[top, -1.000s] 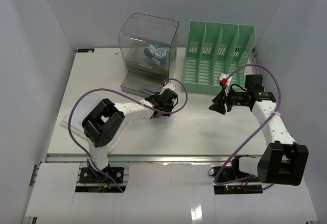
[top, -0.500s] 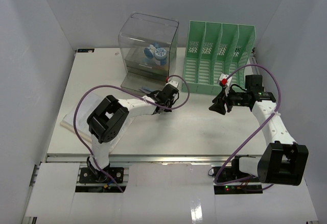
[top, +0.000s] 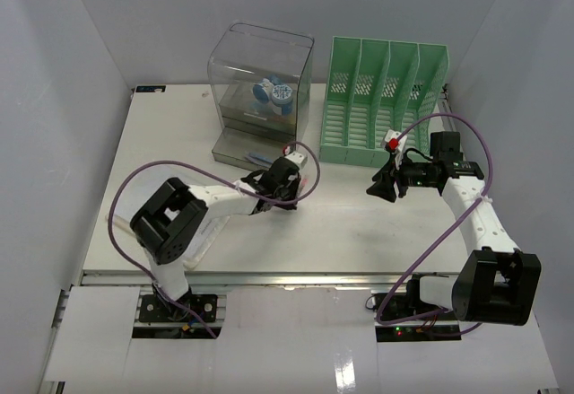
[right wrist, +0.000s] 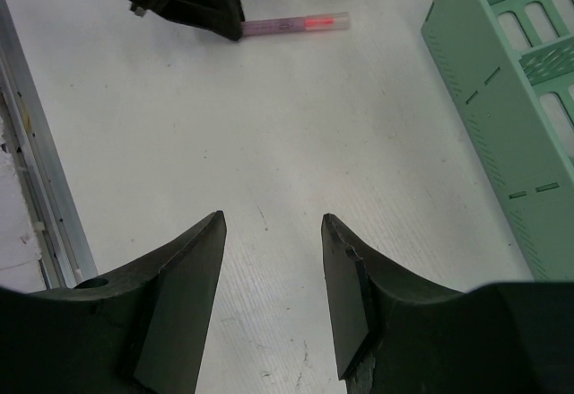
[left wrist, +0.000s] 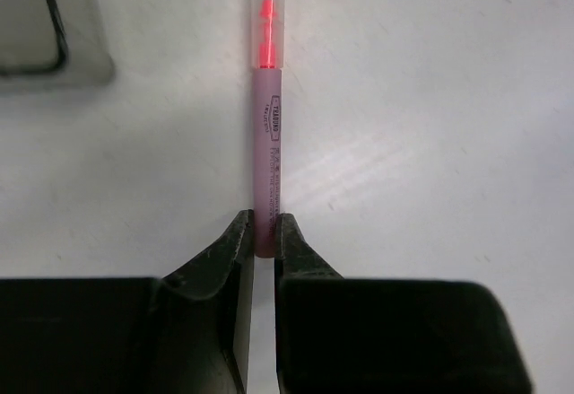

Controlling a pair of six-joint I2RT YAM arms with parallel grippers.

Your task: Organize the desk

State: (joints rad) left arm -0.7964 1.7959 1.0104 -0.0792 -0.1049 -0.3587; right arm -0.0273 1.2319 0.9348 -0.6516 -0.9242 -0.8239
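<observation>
The white desk fills the top view. A pink pen with a clear cap end lies low on the desk, in front of the clear drawer box. My left gripper is shut on the pen's near end. In the right wrist view the pen sticks out of the left gripper. In the top view the left gripper is near the desk's middle. My right gripper is open and empty, hovering over bare desk to the right of the pen; it also shows in the top view.
A clear drawer box holding blue tape rolls stands at the back. A green file rack stands to its right, its side in the right wrist view. A notebook lies at the left edge. An aluminium rail runs along the front.
The left arm's elbow has swung down and to the left, and its gripper has drawn back slightly from the drawer box, now shut on the pen. The right arm has not moved.
</observation>
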